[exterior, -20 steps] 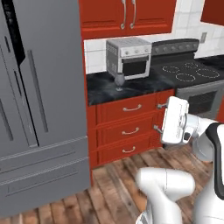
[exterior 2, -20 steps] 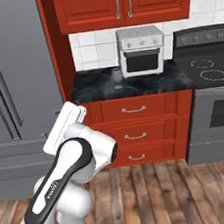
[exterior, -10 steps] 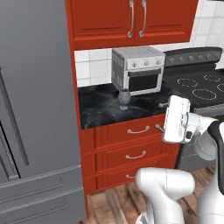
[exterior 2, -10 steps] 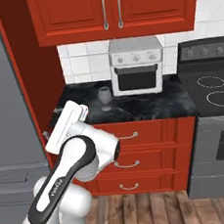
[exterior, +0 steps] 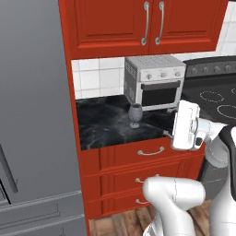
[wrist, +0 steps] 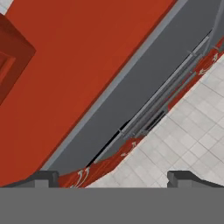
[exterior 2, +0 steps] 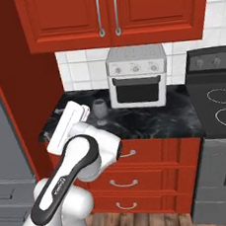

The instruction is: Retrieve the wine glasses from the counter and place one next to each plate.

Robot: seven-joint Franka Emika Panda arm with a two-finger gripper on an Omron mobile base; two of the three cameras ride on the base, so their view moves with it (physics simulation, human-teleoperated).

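**Robot faces the counter with one wine glass in reach, nothing picked up yet**

A tall grey refrigerator (exterior: pixel 32 115) fills the left of the left base view. Beside it, red wall cabinets (exterior 2: pixel 108 13) hang above white tiles, and red drawers (exterior 2: pixel 141 171) sit under the counter (exterior: pixel 106 126), a black worktop with white veins. A black stove (exterior 2: pixel 220 117) adjoins the counter on the right. A small silver toaster oven (exterior 2: pixel 137 77) stands at the back of the counter against the tiles.

The white robot arm rises in the foreground of both base views, its hand raised in front of the counter's edge. The gripper (wrist: pixel 113 178) shows in the hand view as two dark tips standing well apart with nothing between them: the jaws are spread wide and empty. That camera looks past them at red cabinetry, a grey panel and pale wall tiles, not at the glass.

One wine glass (exterior: pixel 135 114), smoky grey and upright on its foot, stands on the counter just in front of the toaster oven's left corner. A second glass and the plates cannot be made out here.

Judging by this, the task is at its very start: no glass has been lifted, and both placements remain to be done.

Compared with a second ago, the whole scene has shifted and grown larger, so the base has driven closer to the counter and rightward; the glass itself has not moved, and the jaws are as wide as before.
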